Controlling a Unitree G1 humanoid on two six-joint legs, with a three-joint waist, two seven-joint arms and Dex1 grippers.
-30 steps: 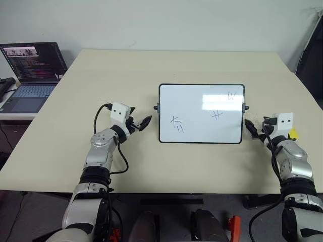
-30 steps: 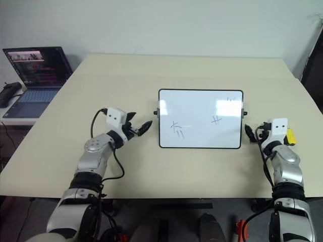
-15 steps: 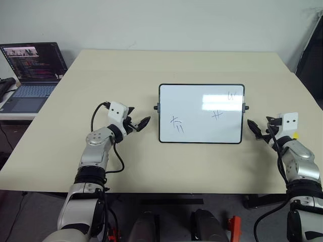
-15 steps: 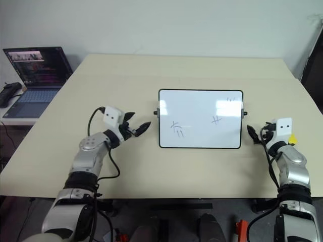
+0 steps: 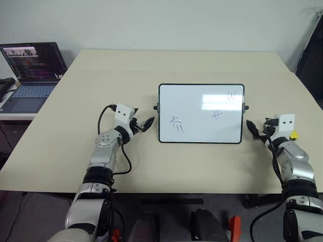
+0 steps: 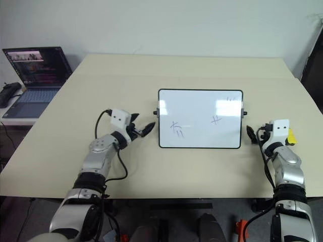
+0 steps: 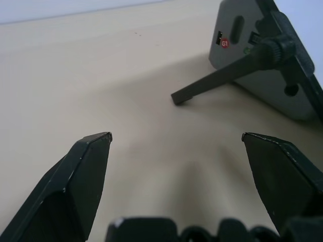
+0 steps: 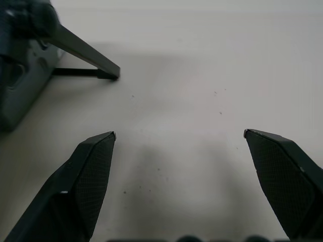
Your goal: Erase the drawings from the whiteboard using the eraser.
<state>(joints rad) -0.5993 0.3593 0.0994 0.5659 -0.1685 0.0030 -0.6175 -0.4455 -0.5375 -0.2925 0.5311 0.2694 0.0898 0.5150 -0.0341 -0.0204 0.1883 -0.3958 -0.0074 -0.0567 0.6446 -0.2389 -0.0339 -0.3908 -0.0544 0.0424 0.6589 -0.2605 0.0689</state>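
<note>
The whiteboard [image 5: 197,108] stands propped at a tilt in the middle of the table, framed in black with small side knobs. The drawings are dark marker marks: a few strokes [image 5: 177,124] at its lower left, a hash-like cross [image 5: 217,115] and a "w" squiggle [image 5: 232,95] at the upper right. My left gripper [image 5: 144,122] hovers open just off the board's left edge, and my right gripper [image 5: 252,130] hovers open just off its right edge. The yellow eraser [image 5: 293,134] peeks out on the table behind my right wrist's camera box. Both wrist views show empty open jaws and the board's grey back [image 7: 252,55] on its stand leg.
An open laptop [image 5: 33,70] sits on a lower side table at the far left, beyond the beige table's edge [image 5: 50,101]. A dark object [image 5: 310,55] stands off the table's far right corner.
My left forearm has swung slightly inward. Both grippers stay open about where they were beside the board.
</note>
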